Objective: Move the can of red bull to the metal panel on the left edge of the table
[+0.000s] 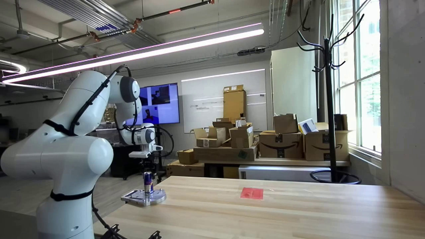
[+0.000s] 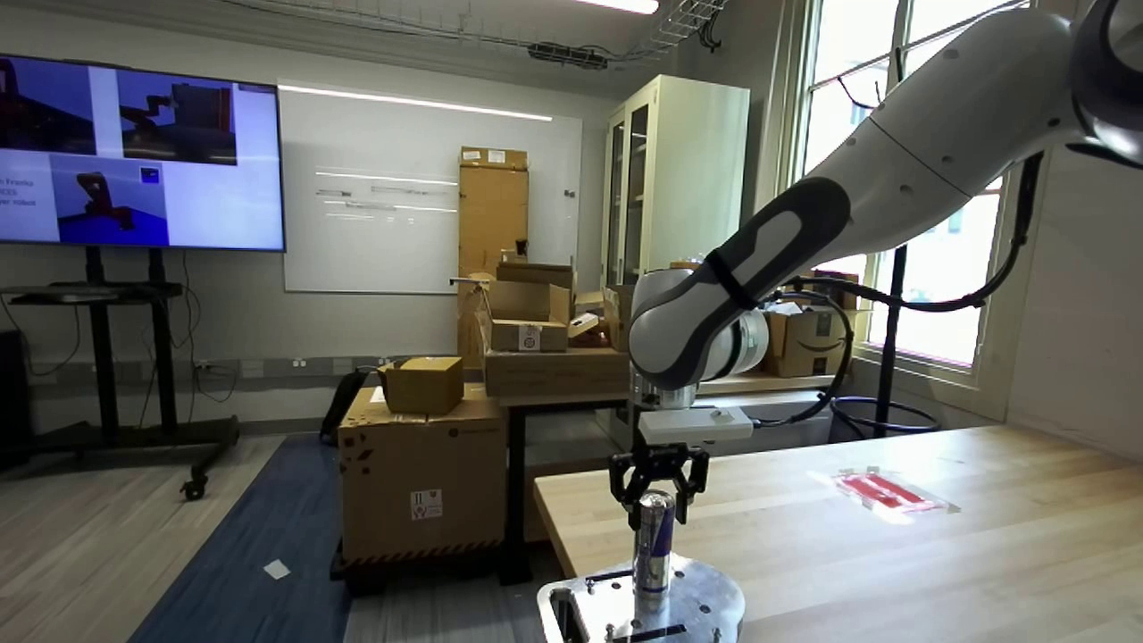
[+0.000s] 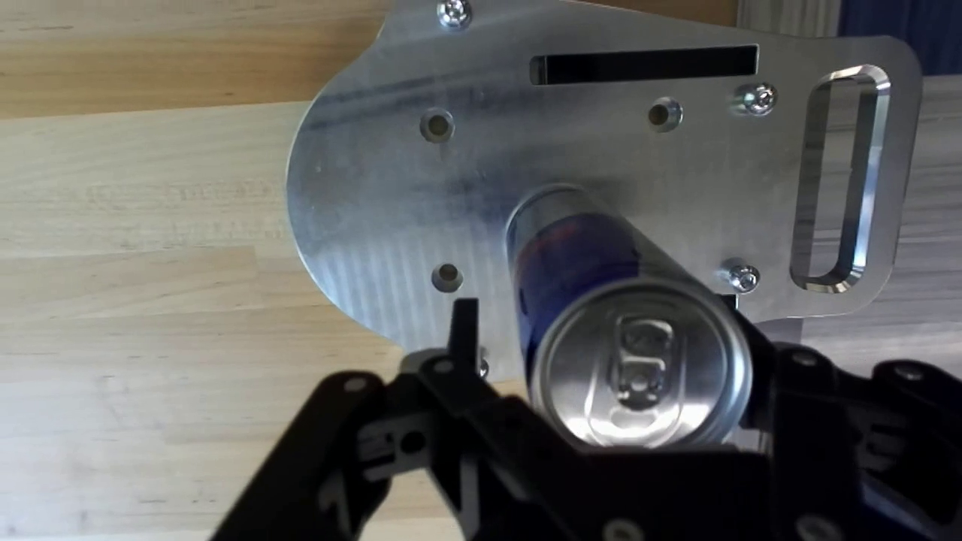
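Note:
The can of red bull (image 2: 654, 546), blue and silver, stands upright on the metal panel (image 2: 710, 589) in both exterior views; can (image 1: 148, 182) and panel (image 1: 157, 197) are at the table's edge. In the wrist view the can's silvery top (image 3: 642, 368) faces the camera and its base rests on the panel (image 3: 376, 195). My gripper (image 2: 658, 511) is just above and around the can's upper part, pointing down. In the wrist view the gripper (image 3: 601, 330) is open: a gap shows between the left finger and the can, while the right finger is close beside it, contact unclear.
A flat red object (image 1: 251, 193) lies on the wooden table (image 1: 298, 212), and it also shows in an exterior view (image 2: 884, 491). The panel has screws, holes and a slotted handle (image 3: 842, 180) that reaches past the table edge. Cardboard boxes (image 1: 280, 144) stand behind the table.

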Robot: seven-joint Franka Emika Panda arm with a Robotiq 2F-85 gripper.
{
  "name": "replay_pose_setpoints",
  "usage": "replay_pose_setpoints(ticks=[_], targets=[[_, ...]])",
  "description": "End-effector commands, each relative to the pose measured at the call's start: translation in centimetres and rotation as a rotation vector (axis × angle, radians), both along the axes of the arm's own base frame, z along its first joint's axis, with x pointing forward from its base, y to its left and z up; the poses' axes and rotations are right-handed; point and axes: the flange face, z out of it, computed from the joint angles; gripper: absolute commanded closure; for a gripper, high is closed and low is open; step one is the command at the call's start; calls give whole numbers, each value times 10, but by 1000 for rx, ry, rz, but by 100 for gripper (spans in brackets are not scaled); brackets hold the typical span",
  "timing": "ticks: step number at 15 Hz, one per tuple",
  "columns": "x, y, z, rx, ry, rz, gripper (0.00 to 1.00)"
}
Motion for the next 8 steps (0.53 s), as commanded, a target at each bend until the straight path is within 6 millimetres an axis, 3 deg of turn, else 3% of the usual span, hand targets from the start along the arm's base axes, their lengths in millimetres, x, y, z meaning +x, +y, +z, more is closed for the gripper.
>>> replay_pose_setpoints(ticks=[1, 5, 8], targets=[[-6, -4, 8, 11, -3, 7, 0], [-12, -4, 35, 6, -34, 7, 0], [-15, -8, 70, 5, -81, -3, 0]])
